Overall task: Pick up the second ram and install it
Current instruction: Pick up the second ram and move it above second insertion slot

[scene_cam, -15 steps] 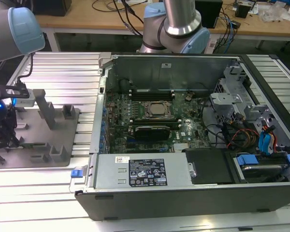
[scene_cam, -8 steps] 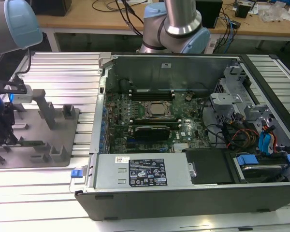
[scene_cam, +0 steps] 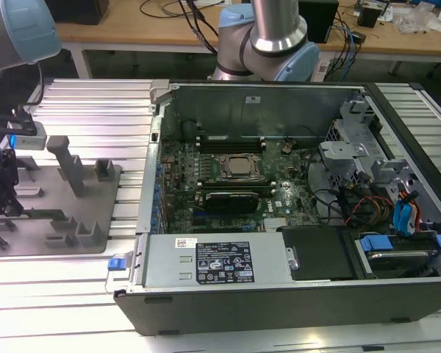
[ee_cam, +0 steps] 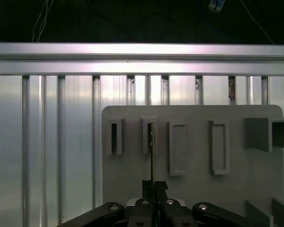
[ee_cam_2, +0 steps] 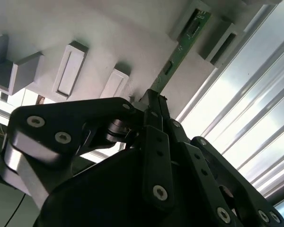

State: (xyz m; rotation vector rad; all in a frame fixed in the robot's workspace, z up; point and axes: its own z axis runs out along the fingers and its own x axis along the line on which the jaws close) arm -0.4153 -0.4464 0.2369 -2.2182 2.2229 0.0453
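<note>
Black gripper (ee_cam_2: 153, 99) pinched shut on thin green memory stick (ee_cam_2: 179, 52), edge-up in grey plastic holder (ee_cam: 194, 113), likely for straight lifting; nine o'clock of open metal computer case (scene_cam: 242, 99).

Matt grey plastic holder plate (ee_cam: 194, 189); shiny ribbed alu table (ee_cam: 47, 142); second ram (ee_cam_2: 180, 52) green PCB.

Second wrist view: I lose the near end of the second ram (ee_cam_2: 180, 49) between the gripper (ee_cam_2: 154, 101) fingertips clamped on it, over the grey holder plate (ee_cam_2: 109, 42). Exterior view: plate and gripper cut by the frame edge, ram on the plate too small to tell.
</note>
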